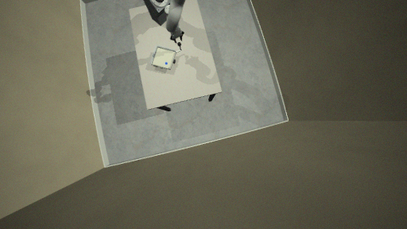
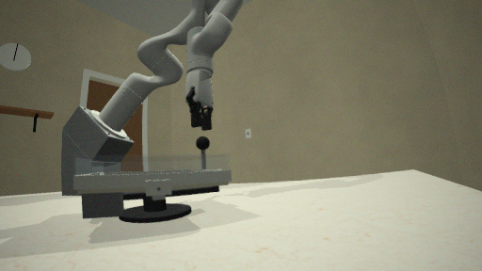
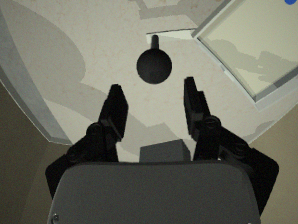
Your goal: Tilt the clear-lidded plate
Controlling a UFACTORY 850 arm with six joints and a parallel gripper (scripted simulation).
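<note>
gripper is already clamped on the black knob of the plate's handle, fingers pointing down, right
Not quite. The gripper points down, but it is not clamped: it hangs above the black knob with a clear gap, and its fingers are part open, holding nothing. The exterior view shows the gap; the wrist view shows the knob below and between the fingers, untouched. The knob's stem does stand at the plate edge.

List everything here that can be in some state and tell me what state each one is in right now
Gripper: jaws part open, empty, above the knob, not touching it.
Black ball knob: upright on its stem at the plate's edge, not gripped.
Clear-lidded plate: lid on, looks about level on its pivot.
Blue spot: visible; no ball seen on it.
Steel ball: cannot be made out in any view.
Door: closed.
</note>
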